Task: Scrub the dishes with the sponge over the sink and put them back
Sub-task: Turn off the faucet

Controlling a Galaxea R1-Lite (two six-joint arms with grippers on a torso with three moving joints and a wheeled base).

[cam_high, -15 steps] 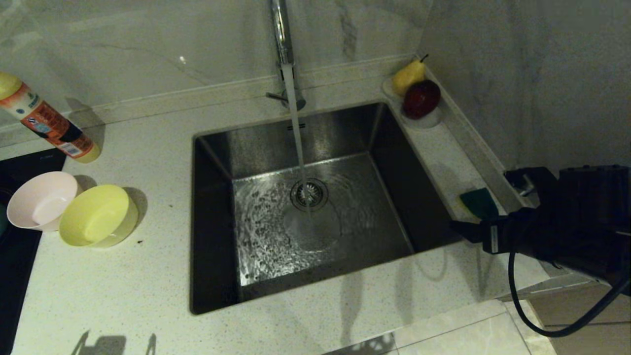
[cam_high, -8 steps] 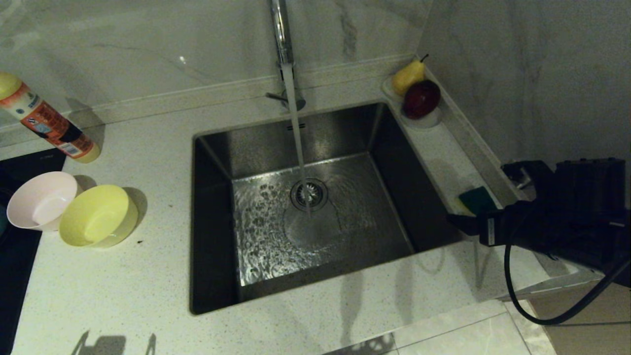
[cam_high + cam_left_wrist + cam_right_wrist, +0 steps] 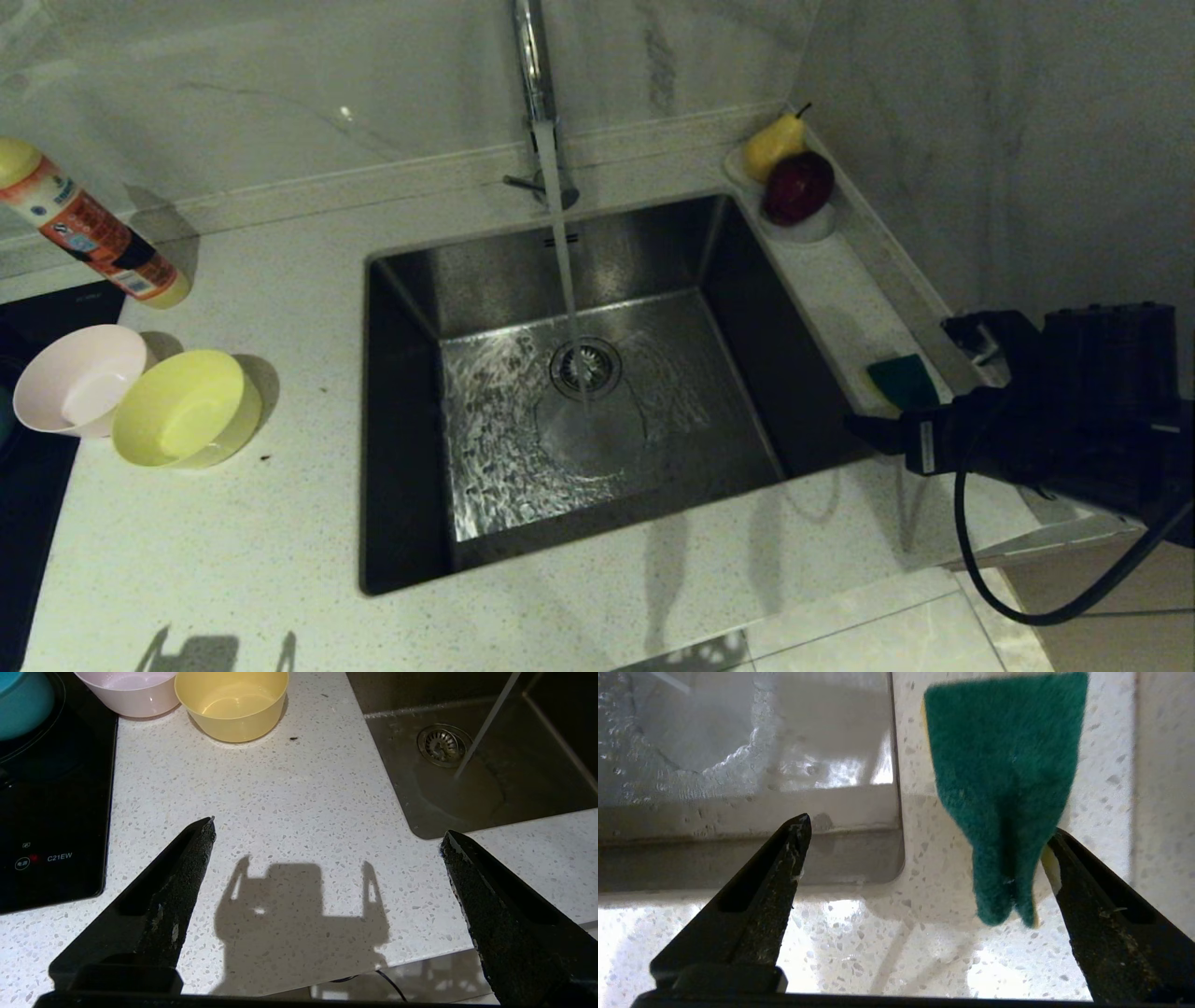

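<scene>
1. Speckled white stone forms the desk [image 3: 233,523], into which the sink [image 3: 411,308] is set; water runs from the tap [image 3: 534,65] onto the sink floor just in front of the drain strainer [image 3: 585,367].
2. On the desk to the left of the sink, the pink bowl [image 3: 75,378] and the yellow bowl [image 3: 187,408] are seen touching each other, upright.
3. A blue bowl [image 3: 21,702] is seen in the left wrist view on the black cooktop [image 3: 51,812], beside the pink bowl.
4. The sponge [image 3: 901,381] lies green side up on the narrow ledge right of the sink.
5. The right end effector [image 3: 924,828] is held spread just in front of the sponge, one finger close beside its near corner; nothing is gripped.
6. The left end effector [image 3: 327,828] is held spread above bare desk, well apart from the bowls.
7. A pear [image 3: 773,145] and a red apple [image 3: 798,187] rest on a small white dish [image 3: 810,230] in the far right corner.
</scene>
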